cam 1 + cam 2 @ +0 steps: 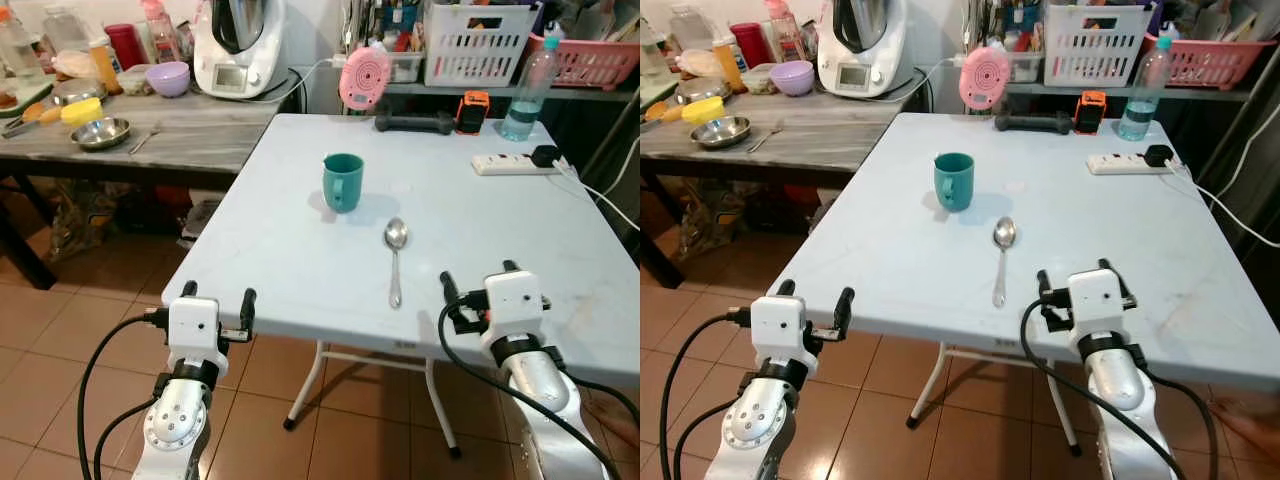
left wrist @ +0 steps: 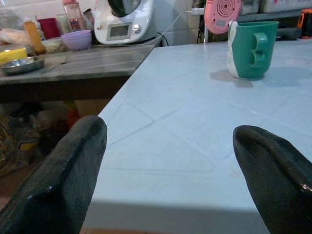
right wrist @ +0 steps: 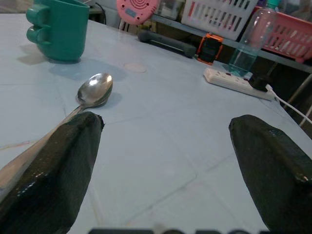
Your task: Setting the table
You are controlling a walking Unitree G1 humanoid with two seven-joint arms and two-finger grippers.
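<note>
Standing upright toward the middle of the pale blue square folding worktop (image 1: 300, 270) is a teal ceramic mug (image 1: 342, 182), handle facing the near edge; its interior cannot be seen from any view. A polished steel spoon (image 1: 396, 258) lies flat at about 4 o'clock from the mug, just beside it but apart, bowl pointing to 12 o'clock and handle running toward the near edge.

Left end effector (image 1: 218, 296) hovers at the worktop's near-left corner, fingers spread wide with nothing between them; the wrist view shows both black fingers (image 2: 63, 180) apart, facing the mug. Right end effector (image 1: 478, 278) sits over the near edge at about 3 o'clock of the spoon handle, fingers likewise spread and empty; in its wrist view the spoon handle passes close beside one finger (image 3: 53, 170), contact not determinable.

Along the far edge at 12 o'clock: a pink round device (image 1: 364, 77), a black bar-shaped object (image 1: 414, 123), an orange-and-black device (image 1: 473, 111), a clear plastic bottle (image 1: 526, 90) partly filled with clear liquid, and a white power strip (image 1: 512, 163) carrying one black plug.

At 10 o'clock, a grey wooden side worktop (image 1: 190, 135) holds a shallow steel bowl (image 1: 100, 133), a lilac bowl (image 1: 167, 78) and a white kitchen appliance (image 1: 240, 45); bowl contents not discernible. A white slotted basket (image 1: 477, 45) and a pink basket (image 1: 590, 62) hold unclear items.
</note>
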